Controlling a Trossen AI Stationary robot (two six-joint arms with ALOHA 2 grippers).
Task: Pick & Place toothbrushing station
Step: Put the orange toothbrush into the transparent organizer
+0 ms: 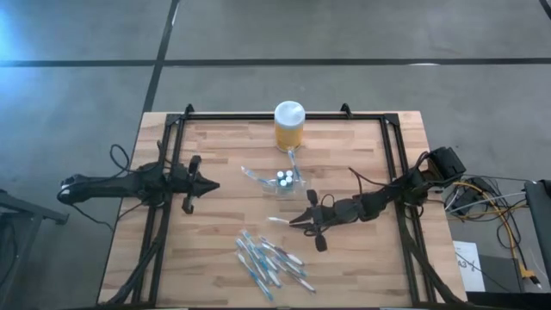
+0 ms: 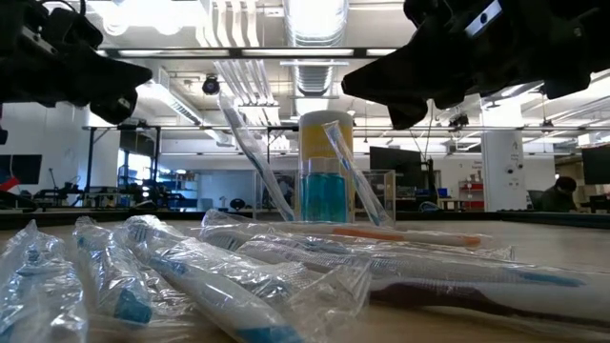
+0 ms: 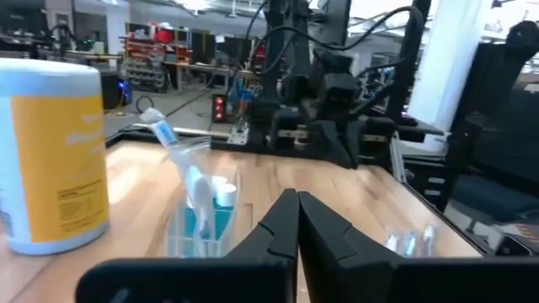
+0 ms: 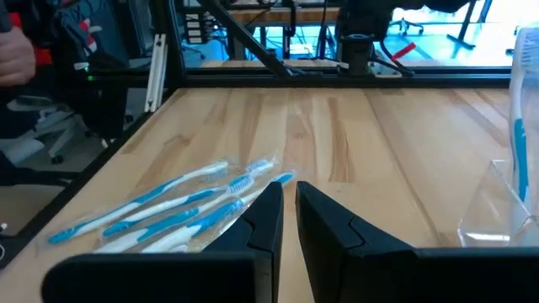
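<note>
In the high view the wooden table (image 1: 215, 250) fills the middle of the frame, edged by a black frame rail (image 1: 284, 115) along its top and sides. The clear toothbrush holder (image 1: 285, 179) stands just above the centre, with brushes leaning out of it, and the yellow jar (image 1: 289, 127) sits near it at the top edge, against the rail.

The left gripper (image 1: 213, 185) hangs at centre left, fingers clenched together on nothing, with a stretch of bare wood between it and the holder. In the left wrist view its fingertips (image 3: 295, 199) meet just to the right of the holder (image 3: 202, 215).

The right gripper (image 1: 297, 220) is just below and right of the holder; its fingers stand nearly together with only a thin gap, gripping nothing that shows. A heap of wrapped toothbrushes (image 1: 269, 261) lies below it toward the bottom edge. The lower left corner and the right-hand strip of the table are open wood.
</note>
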